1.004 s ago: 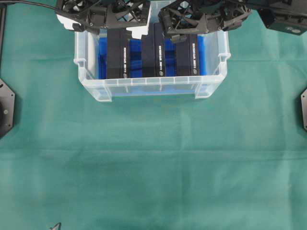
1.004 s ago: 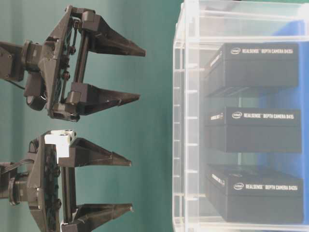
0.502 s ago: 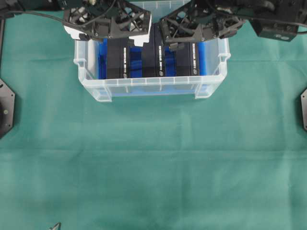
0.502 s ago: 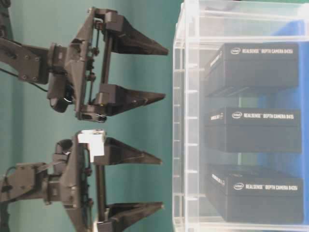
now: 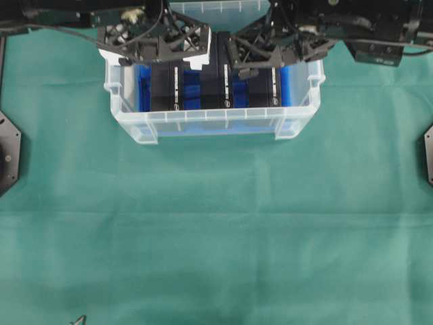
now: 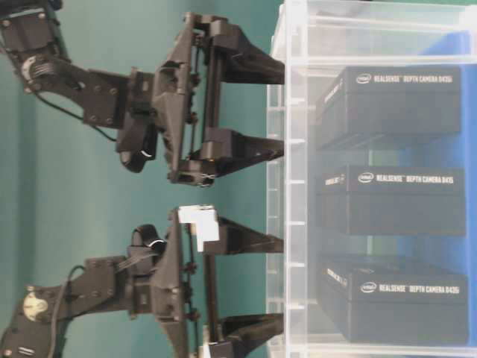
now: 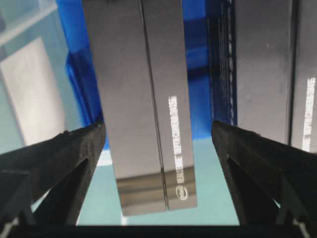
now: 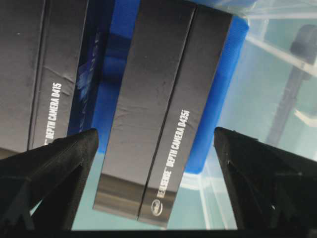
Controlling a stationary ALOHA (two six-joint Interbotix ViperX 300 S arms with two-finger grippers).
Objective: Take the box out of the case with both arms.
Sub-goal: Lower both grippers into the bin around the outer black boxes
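The clear case [image 5: 213, 123] stands at the back middle with its blue lining [image 5: 191, 91] inside. Three black boxes stand on edge inside it: left [image 5: 167, 91], middle [image 5: 218, 88] and right [image 5: 264, 88]. My left gripper [image 5: 166, 51] is open above the left box [image 7: 143, 109], which shows between its fingers [image 7: 64, 158] without touching them. My right gripper [image 5: 260, 51] is open above the right box [image 8: 163, 109], one finger to each side. In the table-level view the tips of the left gripper [image 6: 279, 283] and right gripper [image 6: 282, 110] are level with the case rim [image 6: 287, 186].
Green cloth [image 5: 216, 230] covers the table. Dark arm bases sit at the left edge [image 5: 8, 156] and right edge [image 5: 427, 156]. The clear plastic between the arms is the back of the case.
Both grippers have moved toward the case, from well clear of its rim to level with it. Both stay open. The boxes have not moved.
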